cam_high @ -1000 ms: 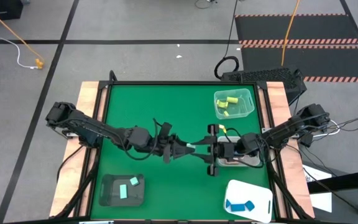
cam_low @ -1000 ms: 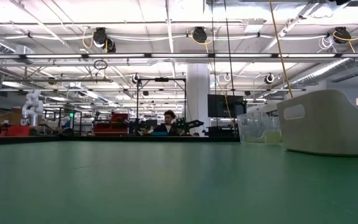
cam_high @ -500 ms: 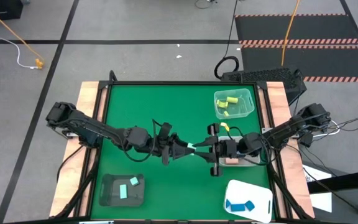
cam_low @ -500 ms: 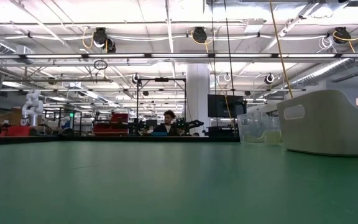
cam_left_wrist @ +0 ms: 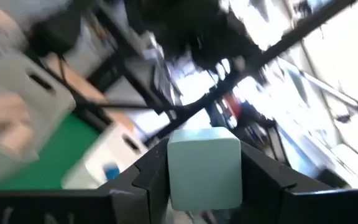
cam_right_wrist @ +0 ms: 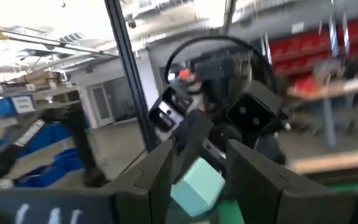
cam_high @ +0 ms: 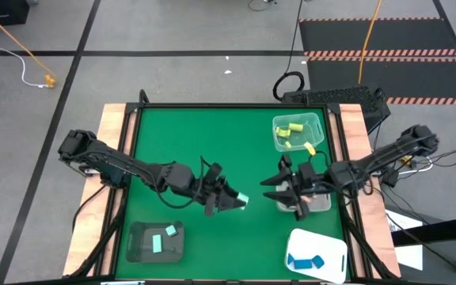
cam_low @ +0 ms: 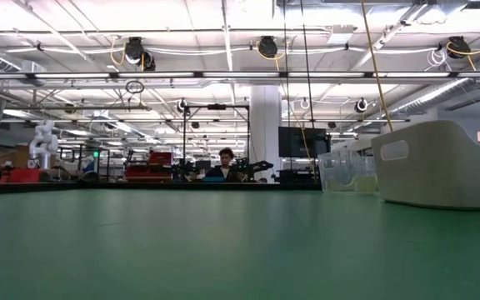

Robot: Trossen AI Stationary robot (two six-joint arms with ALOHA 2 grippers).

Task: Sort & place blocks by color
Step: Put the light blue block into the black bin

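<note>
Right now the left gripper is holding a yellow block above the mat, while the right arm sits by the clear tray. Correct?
Not quite: the block in the left gripper is mint green, not yellow, as the left wrist and high views show. The rest stands: it is above the mat, right arm by the clear tray.

Green table (cam_high: 188,134) carries clear (cam_high: 298,132), dark (cam_high: 156,241), seemingly white trays (cam_high: 317,253).

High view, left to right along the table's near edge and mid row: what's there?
Dark tray → left gripper holding a mint block → right gripper → light grey tray with pink blocks → white tray.
</note>
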